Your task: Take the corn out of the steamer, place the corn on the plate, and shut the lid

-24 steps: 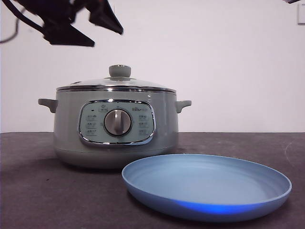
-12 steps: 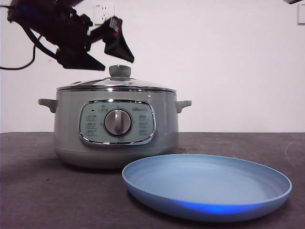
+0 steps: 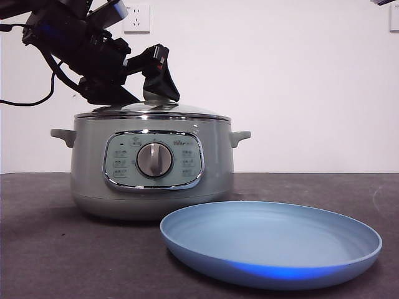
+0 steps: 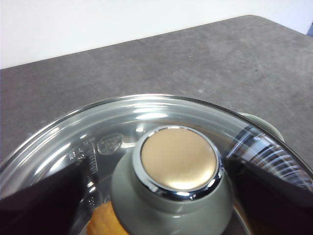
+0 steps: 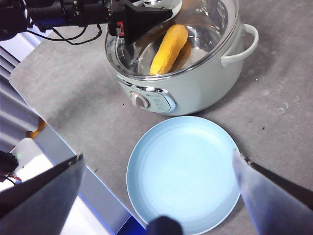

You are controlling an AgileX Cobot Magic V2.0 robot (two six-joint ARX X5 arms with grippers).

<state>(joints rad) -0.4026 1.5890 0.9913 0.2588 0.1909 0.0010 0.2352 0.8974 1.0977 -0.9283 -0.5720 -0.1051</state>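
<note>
The sage-green steamer (image 3: 87, 168) stands on the dark table with the glass lid (image 3: 187, 109) on it. My left gripper (image 3: 140, 87) is down at the lid's knob (image 4: 178, 159), open, one jaw on each side, with small gaps. The front view hides the knob behind a jaw. The corn (image 5: 168, 48) lies inside the steamer (image 5: 195, 83) under the lid; an orange bit of it shows in the left wrist view (image 4: 105, 223). The light-blue plate (image 3: 268, 243) lies empty in front of the steamer. My right gripper (image 5: 159, 191) is open, high above the plate (image 5: 183, 171).
A wall socket (image 3: 136, 17) is behind the steamer. The left arm's cable hangs at the far left (image 3: 37, 99). The right arm shows only as a dark tip at the top right corner (image 3: 381, 2). The table's edge (image 5: 73, 147) runs close to the plate.
My left gripper has come down and to the right from above the steamer until its jaws stand on both sides of the lid's knob. Steamer, lid and plate have not moved.
</note>
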